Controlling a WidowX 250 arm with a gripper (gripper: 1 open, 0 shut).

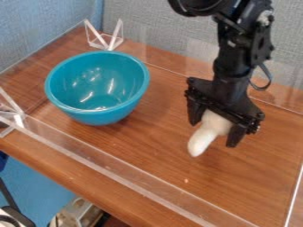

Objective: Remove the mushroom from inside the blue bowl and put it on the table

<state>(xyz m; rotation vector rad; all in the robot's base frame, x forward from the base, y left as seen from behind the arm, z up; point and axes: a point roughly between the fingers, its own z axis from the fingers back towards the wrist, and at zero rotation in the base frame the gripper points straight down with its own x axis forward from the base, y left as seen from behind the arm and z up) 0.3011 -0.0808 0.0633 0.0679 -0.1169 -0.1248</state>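
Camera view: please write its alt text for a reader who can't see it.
Black robot claw around the upper end of a toy mushroom, pale stem pointing down-left, over the right side of a wooden table; whether it grips is unclear. A blue bowl sits upper left.
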